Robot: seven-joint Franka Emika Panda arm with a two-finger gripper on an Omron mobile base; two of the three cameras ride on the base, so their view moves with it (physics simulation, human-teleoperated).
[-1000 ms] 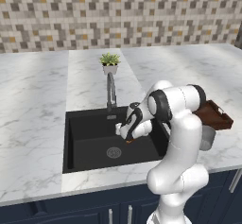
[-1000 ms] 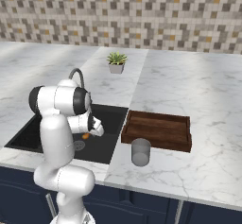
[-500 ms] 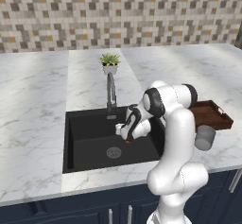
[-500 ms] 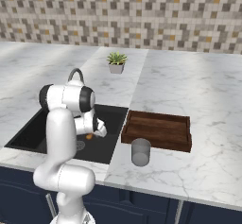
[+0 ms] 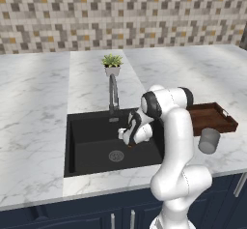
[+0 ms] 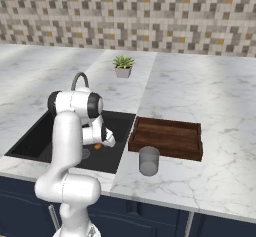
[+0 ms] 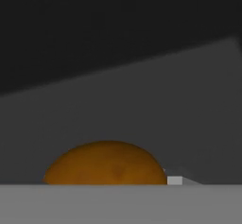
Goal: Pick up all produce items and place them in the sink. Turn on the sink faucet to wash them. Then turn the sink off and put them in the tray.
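One piece of produce sits right at the gripper [image 6: 101, 144]: the hand view has its orange top bulging up close against the bottom edge, and the right base view shows an orange speck at the hand, so the gripper looks narrowly closed on it, though the fingertips themselves are too small to make out. Gripper hangs above the sink [image 5: 91, 141], over the right part of the black basin, with the drain [image 5: 116, 155] below and a little to its left in the left base view. Whether the produce clears the basin floor cannot be read for certain; it appears lifted. Faucet [image 5: 113, 95] stands at the back rim just behind the hand, spout curving toward the basin; no water visible. Plant [image 5: 112, 64] sits on the surface behind the faucet. Tray [image 6: 167, 137] lies on the surface just right of the sink, nothing in it, with a grey cup [image 6: 149, 161] near its front edge. Judgement on progress: produce in hand over the sink, tap apparently off, so this reads as the late transfer, wash likely done, but that cannot be confirmed. Left to do: carry the produce right, over the sink rim, and set it in the tray.
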